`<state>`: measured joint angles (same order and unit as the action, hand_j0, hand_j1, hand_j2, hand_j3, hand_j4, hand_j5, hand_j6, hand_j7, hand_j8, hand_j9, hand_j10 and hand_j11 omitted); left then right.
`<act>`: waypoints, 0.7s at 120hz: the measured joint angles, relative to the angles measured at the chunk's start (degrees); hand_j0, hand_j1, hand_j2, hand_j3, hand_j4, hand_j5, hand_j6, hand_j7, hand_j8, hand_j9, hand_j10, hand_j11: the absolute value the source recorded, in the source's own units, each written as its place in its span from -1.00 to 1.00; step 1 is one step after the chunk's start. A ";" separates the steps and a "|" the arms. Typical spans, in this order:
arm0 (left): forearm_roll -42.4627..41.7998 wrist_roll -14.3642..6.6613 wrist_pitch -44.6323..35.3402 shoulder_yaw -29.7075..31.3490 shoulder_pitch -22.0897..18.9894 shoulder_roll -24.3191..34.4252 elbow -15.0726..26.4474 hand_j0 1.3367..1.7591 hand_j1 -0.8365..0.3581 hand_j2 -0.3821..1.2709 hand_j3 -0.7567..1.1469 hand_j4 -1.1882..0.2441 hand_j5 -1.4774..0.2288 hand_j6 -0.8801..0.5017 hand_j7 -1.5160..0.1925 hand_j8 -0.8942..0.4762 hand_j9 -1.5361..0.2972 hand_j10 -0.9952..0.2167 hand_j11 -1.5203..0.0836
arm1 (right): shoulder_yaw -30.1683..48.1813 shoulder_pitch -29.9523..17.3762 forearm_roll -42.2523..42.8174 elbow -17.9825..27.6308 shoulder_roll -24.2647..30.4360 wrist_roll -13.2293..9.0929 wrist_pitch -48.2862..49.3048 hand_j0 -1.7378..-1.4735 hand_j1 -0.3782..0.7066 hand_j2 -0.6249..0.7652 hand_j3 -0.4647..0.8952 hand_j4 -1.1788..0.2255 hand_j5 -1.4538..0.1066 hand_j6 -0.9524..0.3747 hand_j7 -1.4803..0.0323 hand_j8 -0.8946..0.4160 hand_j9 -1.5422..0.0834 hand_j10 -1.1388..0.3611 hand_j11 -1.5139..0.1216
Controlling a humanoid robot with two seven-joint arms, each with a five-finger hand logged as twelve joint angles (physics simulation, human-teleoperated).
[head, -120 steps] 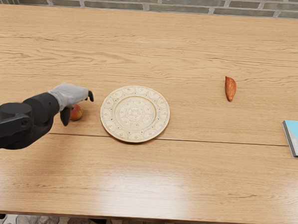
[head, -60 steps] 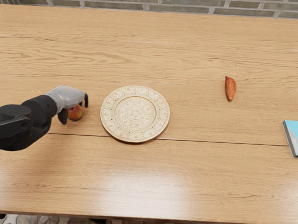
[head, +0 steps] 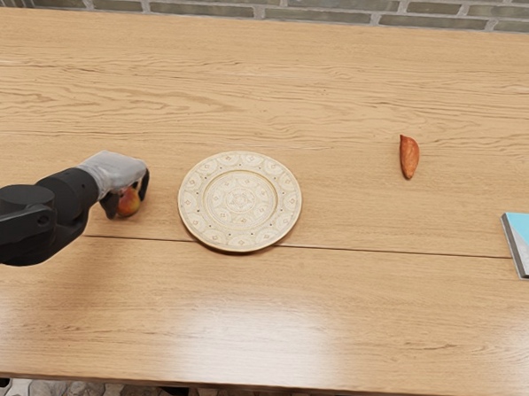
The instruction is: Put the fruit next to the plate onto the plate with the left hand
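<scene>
Left hand [head: 117, 176] was curled down over the fruit [head: 128, 201], dark fingertips wrapped round its sides. You can log that as a closed grasp on the fruit. The arm came in from the left edge, and the right arm was not in view.

The fruit, small, round and red-orange, sat on the table [head: 258, 322] just left of the plate [head: 186, 203], near it but not touching. Whether it had cleared the wood, I could not tell.

At the right edge, a little nearer than the plate, lay a blue-covered flat object [head: 524, 244], cut off by the frame. Farther back and well right of the plate lay an orange tapered item [head: 409, 157]. It was not beside the plate, so you should not treat it as the target. A brick wall [head: 275, 3] ran behind the table.

Risks as judged from here:
- The grasp looked to sit high on a round body — if you lift fast, the fruit could squeeze out and roll.
- A low carry could clip the plate's rim and shove the plate.
- The plate looked shallow — a release from height could let the fruit roll off the far side.
</scene>
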<state>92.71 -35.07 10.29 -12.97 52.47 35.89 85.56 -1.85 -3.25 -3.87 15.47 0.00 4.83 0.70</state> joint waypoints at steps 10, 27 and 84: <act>0.07 -0.05 0.07 0.02 0.07 -0.03 -0.26 0.47 -0.06 -0.18 -0.20 -0.20 -0.47 -0.34 -0.43 -0.43 -0.45 -0.61 -0.38 | 0.00 0.00 0.00 0.00 0.00 0.00 0.00 -0.40 -0.87 -0.11 -0.32 0.63 0.80 0.38 0.89 0.31 0.84 0.47 0.79; -0.61 0.01 0.22 0.02 2.19 -0.21 -0.84 0.48 -0.08 -0.09 -0.20 -0.21 -0.51 -0.31 -0.46 -0.40 -0.47 -0.65 -0.41 | 0.00 0.00 0.00 0.00 0.00 0.00 0.00 -0.40 -0.87 -0.11 -0.32 0.63 0.80 0.38 0.89 0.31 0.84 0.47 0.79; -5.14 0.06 0.74 -0.21 12.01 -8.17 0.04 0.50 -0.14 -0.02 -0.20 -0.24 -0.57 -0.27 -0.47 -0.37 -0.48 -0.68 -0.42 | 0.00 0.00 0.00 0.00 0.00 0.00 0.00 -0.40 -0.87 -0.11 -0.32 0.63 0.80 0.38 0.89 0.31 0.84 0.47 0.79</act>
<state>87.57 -35.00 11.03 -13.18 64.48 27.72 85.60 -1.84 -3.25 -3.86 15.47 0.00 4.83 0.70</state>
